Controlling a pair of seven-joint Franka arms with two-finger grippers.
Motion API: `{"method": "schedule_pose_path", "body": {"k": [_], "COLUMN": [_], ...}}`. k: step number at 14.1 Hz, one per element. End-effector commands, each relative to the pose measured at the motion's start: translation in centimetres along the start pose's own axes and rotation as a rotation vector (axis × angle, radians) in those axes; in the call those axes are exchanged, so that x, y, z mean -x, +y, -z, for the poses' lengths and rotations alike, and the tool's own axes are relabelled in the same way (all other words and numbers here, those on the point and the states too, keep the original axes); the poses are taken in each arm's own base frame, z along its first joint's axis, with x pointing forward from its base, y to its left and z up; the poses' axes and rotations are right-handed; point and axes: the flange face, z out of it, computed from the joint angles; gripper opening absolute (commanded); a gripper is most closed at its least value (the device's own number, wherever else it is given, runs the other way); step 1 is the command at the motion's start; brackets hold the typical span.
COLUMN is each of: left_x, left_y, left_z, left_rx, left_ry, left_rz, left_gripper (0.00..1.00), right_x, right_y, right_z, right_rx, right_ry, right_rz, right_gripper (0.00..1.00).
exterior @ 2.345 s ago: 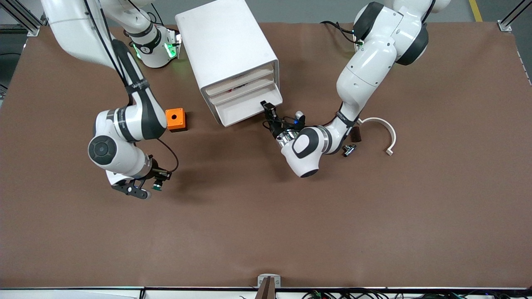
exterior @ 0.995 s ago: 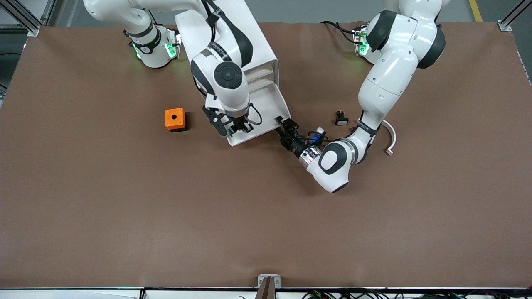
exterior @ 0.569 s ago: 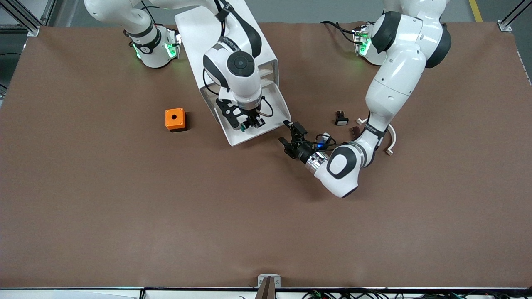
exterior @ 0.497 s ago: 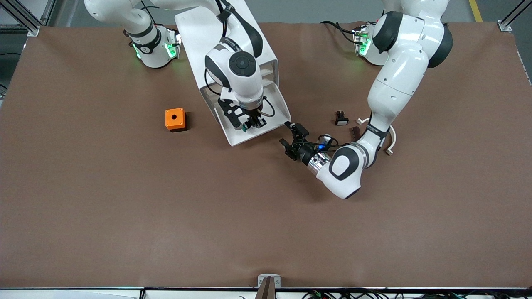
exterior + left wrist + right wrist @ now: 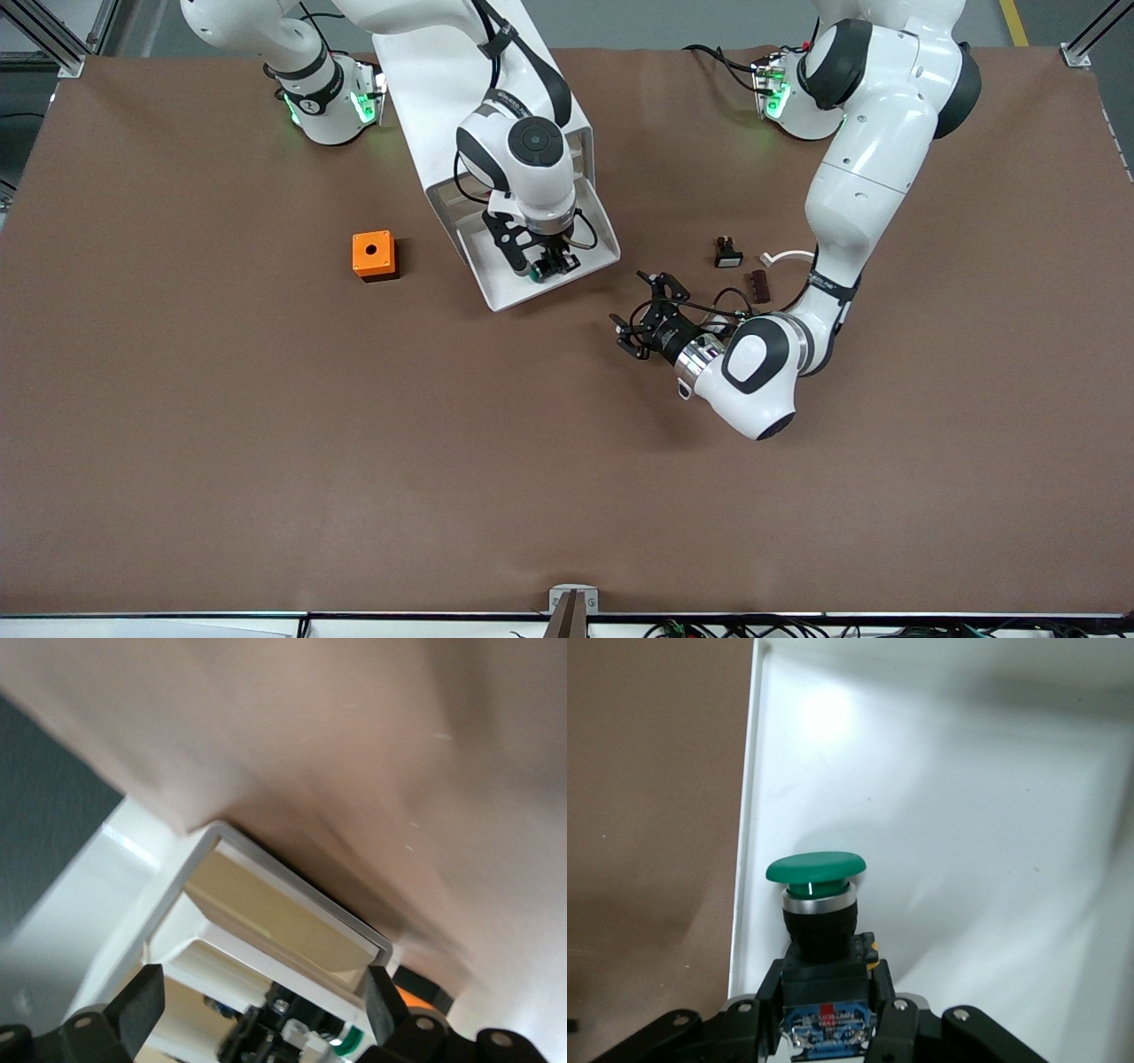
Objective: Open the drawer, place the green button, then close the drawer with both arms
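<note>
The white drawer (image 5: 496, 292) is pulled out of the white cabinet (image 5: 461, 80). My right gripper (image 5: 545, 263) reaches over the cabinet, is shut on the green-capped button (image 5: 538, 274) and holds it just over the drawer. In the right wrist view the button (image 5: 816, 870) stands between the fingers (image 5: 897, 1014) over the drawer's floor (image 5: 974, 815), close to the front wall. My left gripper (image 5: 636, 306) is open and empty over the table, off the drawer's corner. In the left wrist view its fingers (image 5: 138, 1010) frame the drawer's front (image 5: 266, 921).
An orange box (image 5: 373, 255) with a round hole sits toward the right arm's end of the table. A small black piece with a white face (image 5: 727, 253), a brown piece (image 5: 759, 285) and a white curved part (image 5: 784, 257) lie by the left arm.
The drawer has been pulled out. My left gripper let go of it and drew back toward the front camera. My right gripper carried the button over the drawer.
</note>
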Motion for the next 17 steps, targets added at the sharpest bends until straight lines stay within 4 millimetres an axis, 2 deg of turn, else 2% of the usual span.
{"method": "schedule_pose_path", "body": {"k": [1,2,3,4,6,8,11,13,15,17], "left_x": [2.4,3.1,3.8,5.1,7.2,8.5,10.0,11.7,12.3,13.8], "left_y": [-0.2,-0.1,-0.2,-0.3,-0.3,0.0,0.5,0.4,0.4,0.9], "left_z": [3.1,4.1,5.1,6.0,6.1,5.7,5.4,4.6,3.8,1.0], "left_rx": [0.091,0.137,0.174,0.206,0.241,0.254,0.281,0.281,0.245,0.196], "left_ry": [0.152,0.206,0.264,0.313,0.404,0.527,0.655,0.71,0.801,0.917], "left_rz": [-0.122,-0.146,-0.184,-0.24,-0.296,-0.334,-0.387,-0.42,-0.456,-0.505], "left_gripper": [0.99,0.99,0.99,0.99,0.99,0.99,0.99,0.98,0.98,0.99], "right_x": [0.6,0.8,0.8,0.9,0.4,-1.6,-6.6,-10.9,-15.7,-20.9], "right_y": [0.4,0.6,0.7,0.8,0.1,-1.5,-3.9,-4.7,-4.4,-3.2], "right_z": [0.1,0.1,0.0,0.1,1.0,3.5,7.6,9.7,12.8,16.2], "right_rx": [0.017,0.029,0.041,0.047,0.036,0.075,0.125,0.147,0.163,0.177], "right_ry": [-0.003,0.0,0.004,0.006,0.003,0.007,-0.006,-0.024,-0.05,-0.082], "right_rz": [-0.008,-0.005,-0.003,-0.006,0.007,0.088,0.231,0.326,0.454,0.595], "right_gripper": [0.63,0.76,0.8,1.0,1.0,1.0,1.0,1.0,1.0,1.0]}}
